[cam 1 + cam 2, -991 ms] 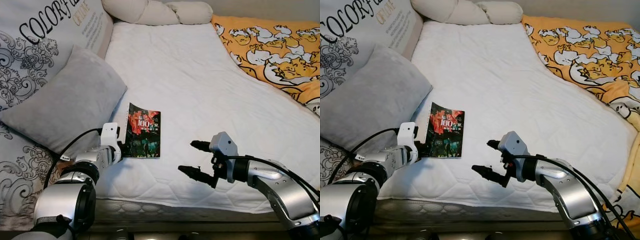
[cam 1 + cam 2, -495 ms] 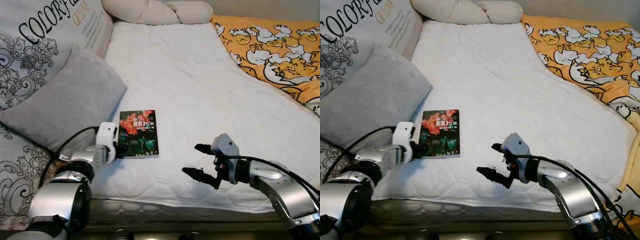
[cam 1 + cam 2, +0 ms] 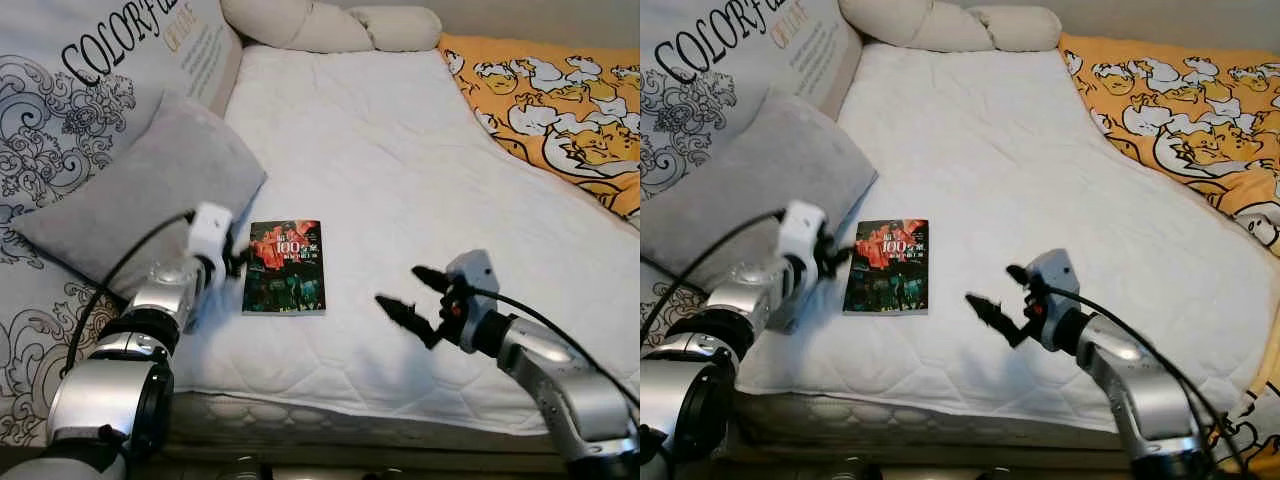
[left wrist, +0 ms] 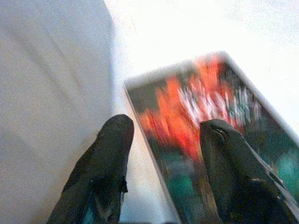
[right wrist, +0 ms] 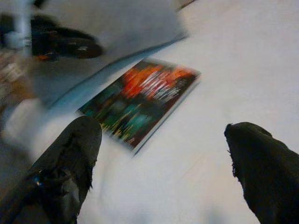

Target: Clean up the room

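Note:
A dark book (image 3: 285,266) with a red and green cover lies flat on the white mattress (image 3: 400,160), close to its left side. My left gripper (image 3: 238,261) hovers at the book's upper left corner, beside the grey pillow. In the left wrist view its fingers (image 4: 110,154) are spread open over the book's (image 4: 196,116) edge, holding nothing. My right gripper (image 3: 410,297) hangs open over bare mattress to the right of the book, a hand's width from it. The right wrist view looks between its fingers (image 5: 74,149) toward the book (image 5: 140,100).
A grey pillow (image 3: 140,190) leans beside the book on the left, against a large printed cushion (image 3: 90,70). Cream pillows (image 3: 330,25) lie at the head of the bed. An orange patterned blanket (image 3: 560,90) covers the right side. The mattress's front edge (image 3: 350,400) is near.
A second ago my left gripper held the book tilted up by its left edge. The book now lies flat and the left gripper has let go. The camera has shifted slightly.

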Tool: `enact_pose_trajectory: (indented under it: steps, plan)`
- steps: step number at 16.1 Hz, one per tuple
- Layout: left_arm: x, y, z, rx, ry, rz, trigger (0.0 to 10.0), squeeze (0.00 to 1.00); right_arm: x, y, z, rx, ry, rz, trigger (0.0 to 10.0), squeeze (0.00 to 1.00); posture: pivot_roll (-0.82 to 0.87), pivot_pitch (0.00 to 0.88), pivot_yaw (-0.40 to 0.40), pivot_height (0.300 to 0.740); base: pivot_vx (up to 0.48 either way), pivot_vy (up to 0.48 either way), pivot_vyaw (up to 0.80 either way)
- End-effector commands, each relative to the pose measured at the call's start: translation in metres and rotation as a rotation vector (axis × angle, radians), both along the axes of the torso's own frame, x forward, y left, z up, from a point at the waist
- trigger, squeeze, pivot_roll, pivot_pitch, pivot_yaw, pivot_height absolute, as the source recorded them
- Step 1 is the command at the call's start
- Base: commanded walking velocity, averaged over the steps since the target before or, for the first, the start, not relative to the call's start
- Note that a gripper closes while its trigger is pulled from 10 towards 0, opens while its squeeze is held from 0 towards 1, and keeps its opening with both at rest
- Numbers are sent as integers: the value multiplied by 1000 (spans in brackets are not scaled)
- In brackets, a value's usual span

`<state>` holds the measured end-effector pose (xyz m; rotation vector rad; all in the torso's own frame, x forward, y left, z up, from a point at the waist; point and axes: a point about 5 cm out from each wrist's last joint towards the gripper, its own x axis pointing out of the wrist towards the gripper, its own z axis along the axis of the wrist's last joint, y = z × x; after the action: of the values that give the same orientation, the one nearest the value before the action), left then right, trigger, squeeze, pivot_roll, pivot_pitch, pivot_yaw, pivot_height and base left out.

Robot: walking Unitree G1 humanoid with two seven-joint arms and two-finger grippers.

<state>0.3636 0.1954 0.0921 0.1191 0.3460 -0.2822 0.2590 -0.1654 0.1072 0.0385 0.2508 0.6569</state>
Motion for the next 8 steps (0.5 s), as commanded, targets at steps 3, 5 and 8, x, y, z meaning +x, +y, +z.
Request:
enact_pose_trajectory:
  steps: [3, 5, 8]
  plan:
    - [-8, -23, 26, -141, -212, -59, 10000, 349, 1, -4, 2, 57, -46, -205, 10000, 0, -49, 0, 14, 740, 0, -92, 0]
    - [-26, -28, 35, -179, -268, -42, 10000, 345, -4, -1, -2, 96, -31, -284, 10000, 0, -41, 0, 25, 740, 0, -321, 0]
    - [-54, -20, 32, -138, -274, 14, 10000, 345, -9, -1, -5, 85, -34, -386, 10000, 0, -33, 0, 32, 740, 0, -409, 0]
